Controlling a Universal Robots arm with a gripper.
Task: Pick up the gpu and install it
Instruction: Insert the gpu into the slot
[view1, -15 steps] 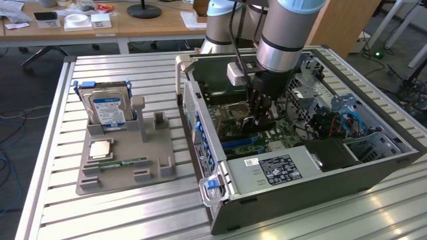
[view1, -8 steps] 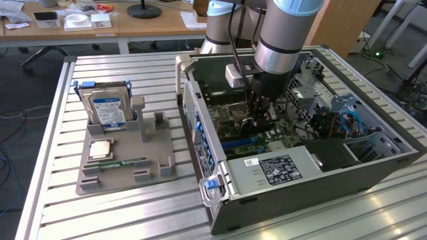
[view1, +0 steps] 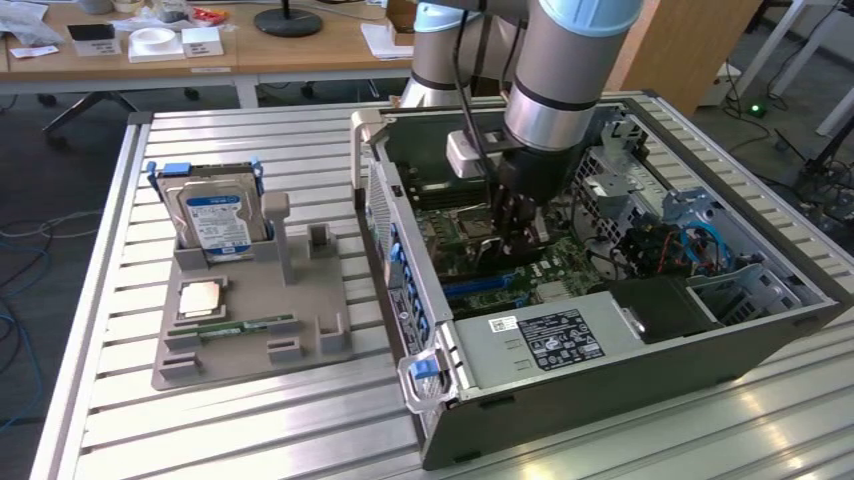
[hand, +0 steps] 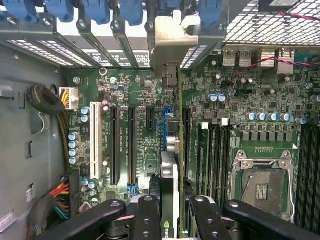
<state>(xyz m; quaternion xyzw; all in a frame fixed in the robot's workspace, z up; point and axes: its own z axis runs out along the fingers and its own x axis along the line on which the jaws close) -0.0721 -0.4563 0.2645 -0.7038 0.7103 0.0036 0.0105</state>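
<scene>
So the open computer case (view1: 627, 340) is parked along the surface's (view1: 240, 420) edge on the exterior view's right, with the motherboard (hand: 125, 90) exposed. The gpu (hand: 170, 172) is clamped edge-on between the jaws of the gripper (hand: 172, 222), right over the blue slot (hand: 165, 131), with its metal bracket (hand: 167, 45) at the rear openings. Probably best done slow: card kept upright, edge lined up with the slot, then pressed down evenly. Any tilt likely gets it jammed.

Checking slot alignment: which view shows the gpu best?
Wrist view: the gpu is gripped edge-on in the claw, its bracket reaching the rear slots, with the motherboard beneath. In the exterior view the arm and claw hide most of it.
</scene>
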